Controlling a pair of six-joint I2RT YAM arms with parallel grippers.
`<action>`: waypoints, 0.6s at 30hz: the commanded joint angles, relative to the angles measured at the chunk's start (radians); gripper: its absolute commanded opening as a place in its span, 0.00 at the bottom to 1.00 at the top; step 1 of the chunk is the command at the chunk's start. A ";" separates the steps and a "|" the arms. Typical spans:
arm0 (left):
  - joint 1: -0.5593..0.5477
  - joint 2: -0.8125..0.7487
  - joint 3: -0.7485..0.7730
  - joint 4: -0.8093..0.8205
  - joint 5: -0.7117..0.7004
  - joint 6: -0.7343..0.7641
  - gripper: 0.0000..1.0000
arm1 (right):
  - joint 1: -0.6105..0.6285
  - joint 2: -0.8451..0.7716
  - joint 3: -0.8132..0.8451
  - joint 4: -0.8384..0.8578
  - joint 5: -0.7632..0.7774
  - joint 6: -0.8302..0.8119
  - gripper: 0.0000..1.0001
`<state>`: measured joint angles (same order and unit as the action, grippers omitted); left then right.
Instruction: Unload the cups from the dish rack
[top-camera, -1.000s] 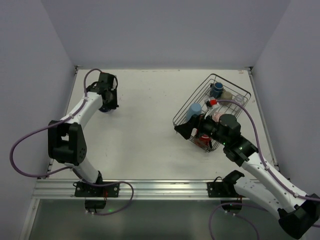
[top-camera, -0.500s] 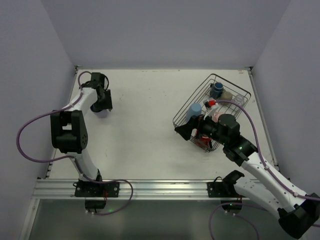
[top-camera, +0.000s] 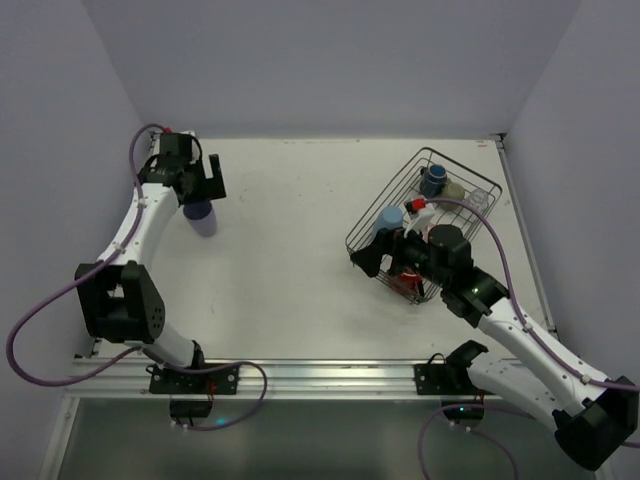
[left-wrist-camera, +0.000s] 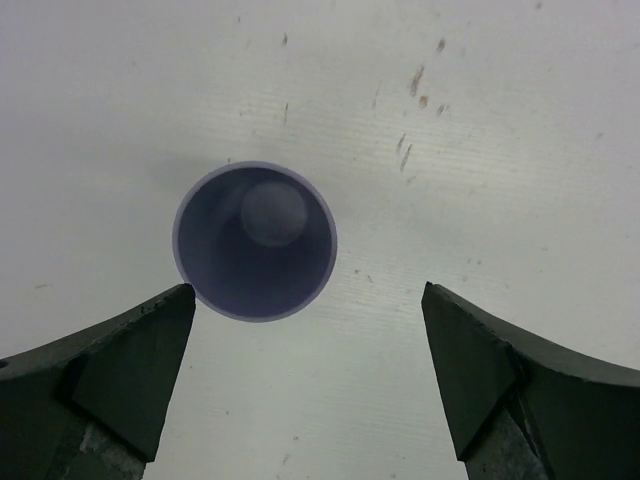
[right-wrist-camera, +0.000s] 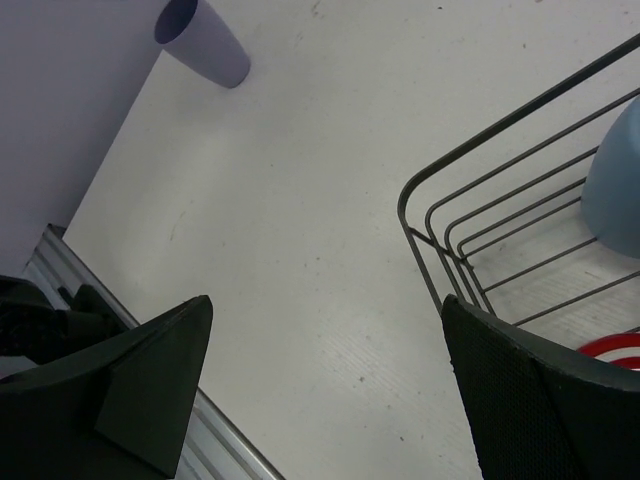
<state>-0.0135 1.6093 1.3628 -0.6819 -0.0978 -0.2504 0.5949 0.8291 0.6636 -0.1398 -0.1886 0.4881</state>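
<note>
Tall lavender plastic cup (top-camera: 200, 217) (left-wrist-camera: 255, 240) (right-wrist-camera: 203, 45): upright, mouth up, empty, out on the bare tabletop at my far left, well apart from the rack. Black wire dish rack (top-camera: 466, 167) (right-wrist-camera: 403, 205): rectangular, rounded corners, sits skewed at the right of the table. Inside it: light blue cup (top-camera: 387, 219) (right-wrist-camera: 615, 180) at the near-left corner, dark blue cup (top-camera: 433, 181) at the far end, olive-grey mug (top-camera: 455, 190) just beside that one. Red cup (right-wrist-camera: 600, 350): I see only part of it.
</note>
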 joint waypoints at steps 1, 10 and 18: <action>0.000 -0.103 0.001 0.068 0.059 -0.021 1.00 | 0.000 0.025 0.065 -0.024 0.066 -0.016 0.99; -0.326 -0.472 -0.252 0.329 0.271 -0.029 1.00 | 0.000 0.165 0.171 -0.110 0.257 -0.031 0.83; -0.381 -0.695 -0.497 0.473 0.475 -0.010 1.00 | -0.036 0.393 0.316 -0.187 0.619 -0.105 0.84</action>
<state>-0.3935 0.9684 0.9161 -0.3088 0.2573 -0.2710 0.5747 1.1675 0.9016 -0.2920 0.2207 0.4343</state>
